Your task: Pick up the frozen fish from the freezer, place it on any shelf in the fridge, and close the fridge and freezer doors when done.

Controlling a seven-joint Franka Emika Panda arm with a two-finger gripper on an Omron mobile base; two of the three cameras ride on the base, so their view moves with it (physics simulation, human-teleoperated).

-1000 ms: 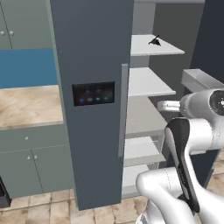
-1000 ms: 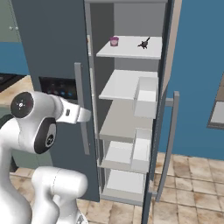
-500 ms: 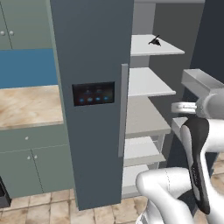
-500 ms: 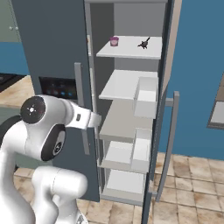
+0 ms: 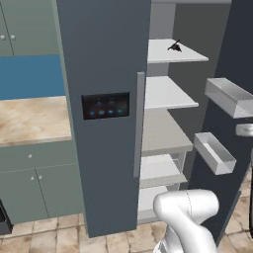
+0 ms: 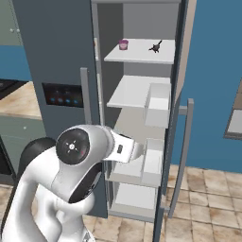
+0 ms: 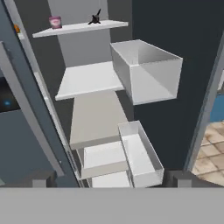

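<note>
Ahead, jaws wide apart, empty; frozen fish [image 7: 95,19] on top shelf [image 7: 83,27] beside pink cup [image 7: 55,22].

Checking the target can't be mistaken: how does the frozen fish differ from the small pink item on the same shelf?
The frozen fish is black with thin spiky fins; the pink item is a rounded, upright tub shape. In the right base view the frozen fish lies to the right and the pink item to the left, with a gap between them. Both are small and sit on the top shelf.
</note>
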